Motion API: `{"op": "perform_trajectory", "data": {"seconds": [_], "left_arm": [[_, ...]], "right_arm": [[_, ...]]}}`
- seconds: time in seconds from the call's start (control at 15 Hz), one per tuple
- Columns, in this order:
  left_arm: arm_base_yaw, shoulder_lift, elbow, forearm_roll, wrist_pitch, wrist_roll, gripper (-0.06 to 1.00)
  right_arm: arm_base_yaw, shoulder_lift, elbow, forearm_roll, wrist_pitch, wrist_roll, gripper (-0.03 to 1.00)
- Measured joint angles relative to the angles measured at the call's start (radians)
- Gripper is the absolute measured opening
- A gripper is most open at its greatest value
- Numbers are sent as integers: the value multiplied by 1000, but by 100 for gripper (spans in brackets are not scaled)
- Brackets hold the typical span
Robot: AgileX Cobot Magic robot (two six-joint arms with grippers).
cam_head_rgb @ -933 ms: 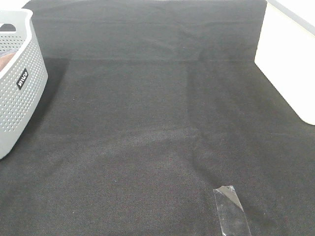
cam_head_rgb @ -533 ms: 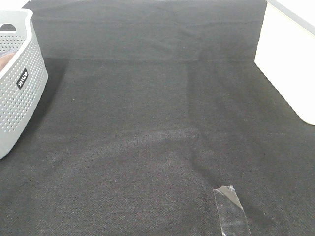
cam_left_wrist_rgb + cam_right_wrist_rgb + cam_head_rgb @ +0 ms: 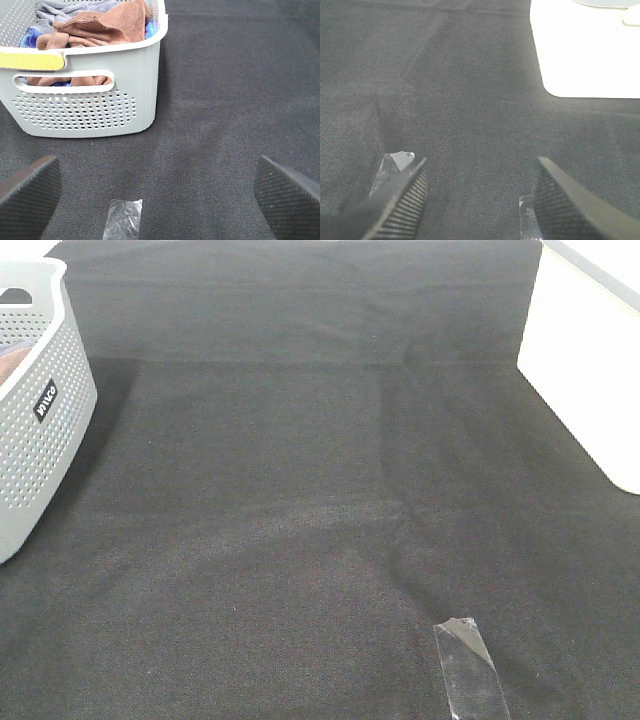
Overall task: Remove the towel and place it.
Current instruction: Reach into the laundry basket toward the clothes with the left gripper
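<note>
The rust-brown towel (image 3: 95, 27) lies crumpled inside the grey perforated basket (image 3: 90, 110), on top of grey and blue fabric. In the exterior high view only a sliver of the towel (image 3: 10, 358) shows over the rim of the basket (image 3: 40, 430) at the far left. My left gripper (image 3: 160, 192) is open, its fingers wide apart above the black cloth, short of the basket. My right gripper (image 3: 477, 200) is open over the black cloth, with nothing between its fingers. Neither gripper shows in the exterior high view.
A black cloth (image 3: 320, 490) covers the table. A strip of clear tape (image 3: 468, 665) sticks to it near the front right; another piece of tape (image 3: 124, 225) lies in front of the basket. A white bin stands at the right.
</note>
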Motion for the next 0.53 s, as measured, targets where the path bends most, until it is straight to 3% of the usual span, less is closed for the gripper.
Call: {"op": "perform_trajectory", "data": {"seconds": [0.53], "left_arm": [[0, 0, 0, 0, 0, 1, 99]], "right_arm": [[0, 0, 0, 0, 0, 0, 58]]}}
